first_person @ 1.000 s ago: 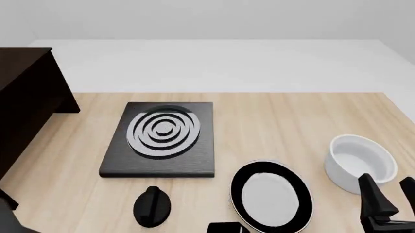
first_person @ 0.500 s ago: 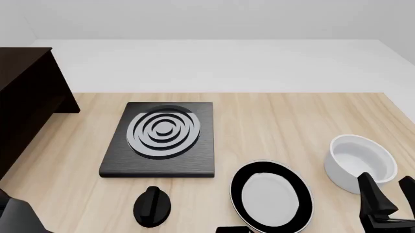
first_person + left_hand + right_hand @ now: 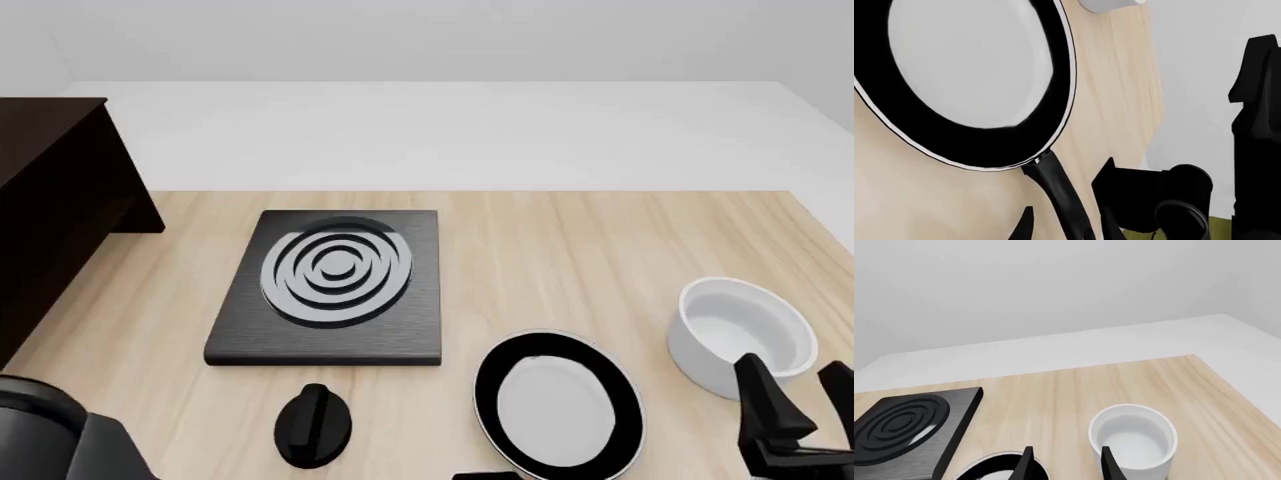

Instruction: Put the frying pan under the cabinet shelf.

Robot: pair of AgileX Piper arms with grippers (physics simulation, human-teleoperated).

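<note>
Left wrist view. Pan (image 3: pixel 974 75): black rim, pale inside, flat on the bench (image 3: pixel 1121 85). Handle (image 3: pixel 1057 192) runs toward the camera and passes between the left claw (image 3: pixel 1064 225) fingertips. The jaws stand apart on either side of it; whether they touch it cannot be told. Right arm (image 3: pixel 1254 130) rises dark beyond the bench edge.

Front view. Pan (image 3: pixel 558 402) near the front edge, right of centre. Cabinet (image 3: pixel 54 210) at far left, well apart from the pan. Ringed slab (image 3: pixel 334 285) lies between them, with a black knob (image 3: pixel 314 425) in front of it. White bowl (image 3: pixel 741 335) just right of the pan. Right claw (image 3: pixel 801 395) hovers at the bowl's near side, open, holding nothing. Left arm (image 3: pixel 54 440) fills the lower left corner.

Right wrist view. Bowl (image 3: pixel 1133 437) just ahead of the spread fingertips (image 3: pixel 1029 465); slab (image 3: pixel 907 425) off to the side.

Step in hand, as judged: grasping the handle. Close squarely on it, near the pan body so the pan does not tip. Lift clear of knob and slab, then carry left toward the cabinet.
</note>
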